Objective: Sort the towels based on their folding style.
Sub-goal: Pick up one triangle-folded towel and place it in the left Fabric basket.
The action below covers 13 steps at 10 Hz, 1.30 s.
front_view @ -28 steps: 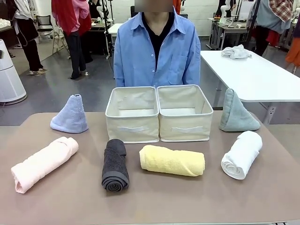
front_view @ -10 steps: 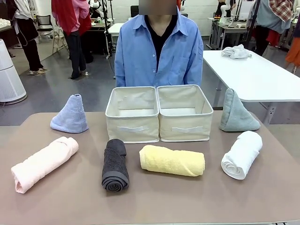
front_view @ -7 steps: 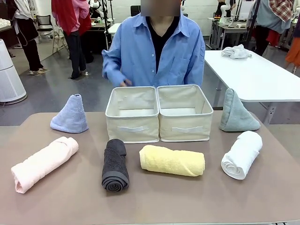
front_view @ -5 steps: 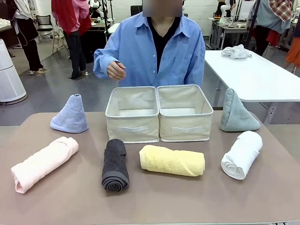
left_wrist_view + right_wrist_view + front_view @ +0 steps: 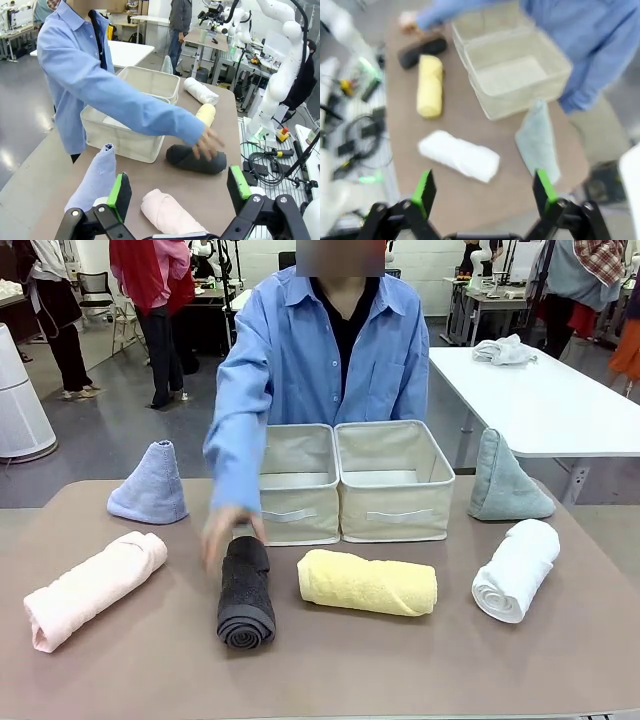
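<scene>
I look into a big workshop hall with a grey floor (image 5: 120, 430). Behind, other people stand around and there is a long white table (image 5: 540, 400). My work surface is a matte brown-mauve table (image 5: 330, 670), flat and plain. At its far side a person in a light blue shirt (image 5: 330, 350) leans over it with one arm stretched out.

Two beige fabric bins (image 5: 390, 480) stand side by side, touching, in the far middle of the table, with their tops open. In front of them four rolls lie in a row. From left to right they are the pink rolled terry towel (image 5: 95, 588), the dark grey rolled terry towel (image 5: 246, 595), the yellow rolled terry towel (image 5: 367, 582) and the white rolled terry towel (image 5: 516, 570).

The lavender-blue cone-shaped towel (image 5: 150, 485) stands upright left of the bins. The grey-green cone-shaped towel (image 5: 505, 480) stands right of them.

The person's hand (image 5: 228, 532) is blurred at the far end of the dark grey roll, and I cannot tell if it grips.

My left hand (image 5: 179, 189) hangs above the table's end near the lavender-blue cone and the pink roll, fingers spread wide, holding nothing. My right hand (image 5: 483, 189), in a blurred picture, hangs above the end with the white roll, also wide apart and empty.
</scene>
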Available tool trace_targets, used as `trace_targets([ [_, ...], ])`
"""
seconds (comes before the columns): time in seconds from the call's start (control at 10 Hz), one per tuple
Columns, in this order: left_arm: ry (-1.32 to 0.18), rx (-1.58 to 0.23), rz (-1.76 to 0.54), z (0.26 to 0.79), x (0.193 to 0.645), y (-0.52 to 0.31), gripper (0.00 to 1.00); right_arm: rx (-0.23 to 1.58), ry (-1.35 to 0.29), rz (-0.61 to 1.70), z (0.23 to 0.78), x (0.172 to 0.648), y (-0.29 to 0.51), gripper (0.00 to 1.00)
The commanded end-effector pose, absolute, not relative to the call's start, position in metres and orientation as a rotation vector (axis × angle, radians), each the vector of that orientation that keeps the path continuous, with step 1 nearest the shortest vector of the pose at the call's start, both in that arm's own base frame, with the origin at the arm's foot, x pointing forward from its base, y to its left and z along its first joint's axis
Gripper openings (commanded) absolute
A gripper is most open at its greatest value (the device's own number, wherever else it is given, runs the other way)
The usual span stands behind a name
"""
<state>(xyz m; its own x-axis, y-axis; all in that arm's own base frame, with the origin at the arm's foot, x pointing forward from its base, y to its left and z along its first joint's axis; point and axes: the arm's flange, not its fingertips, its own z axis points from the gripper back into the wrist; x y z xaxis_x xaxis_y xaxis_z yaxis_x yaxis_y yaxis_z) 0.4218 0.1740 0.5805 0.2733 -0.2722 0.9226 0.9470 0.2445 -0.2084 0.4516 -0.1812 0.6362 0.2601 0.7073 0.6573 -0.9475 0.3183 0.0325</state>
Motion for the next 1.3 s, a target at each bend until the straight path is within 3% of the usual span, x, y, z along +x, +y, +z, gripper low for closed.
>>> trace_targets([
  [0.0, -0.93, -0.948, -1.011, 0.581, 0.419, 0.173, 1.0, 0.371, -0.393, 1.231, 0.636, 0.465, -0.146, 1.0],
  [0.1, -0.93, -0.948, -1.011, 0.581, 0.419, 0.173, 1.0, 0.37, -0.383, 1.246, 0.637, 0.468, -0.138, 1.0],
  [0.2, -0.93, -0.948, -1.011, 0.581, 0.419, 0.173, 1.0, 0.394, -0.506, 1.217, 0.641, 0.465, -0.156, 1.0],
  [0.5, -0.93, -0.948, -1.011, 0.581, 0.419, 0.173, 1.0, 0.368, -0.448, 1.233, 0.642, 0.47, -0.144, 1.0],
  [0.6, -0.93, -0.948, -1.011, 0.581, 0.419, 0.173, 1.0, 0.062, -0.381, 1.363, 0.635, 0.464, -0.107, 1.0],
  [0.7, -0.93, -0.948, -1.011, 0.581, 0.419, 0.173, 1.0, -0.061, -0.259, 1.495, 0.63, 0.485, -0.078, 1.0],
  [0.9, -0.93, -0.948, -1.011, 0.581, 0.419, 0.173, 1.0, -0.001, -0.127, 1.604, 0.618, 0.54, -0.054, 1.0],
  [1.2, -0.93, -0.948, -1.011, 0.581, 0.419, 0.173, 1.0, 0.106, -0.093, 1.678, 0.59, 0.59, -0.04, 1.0],
])
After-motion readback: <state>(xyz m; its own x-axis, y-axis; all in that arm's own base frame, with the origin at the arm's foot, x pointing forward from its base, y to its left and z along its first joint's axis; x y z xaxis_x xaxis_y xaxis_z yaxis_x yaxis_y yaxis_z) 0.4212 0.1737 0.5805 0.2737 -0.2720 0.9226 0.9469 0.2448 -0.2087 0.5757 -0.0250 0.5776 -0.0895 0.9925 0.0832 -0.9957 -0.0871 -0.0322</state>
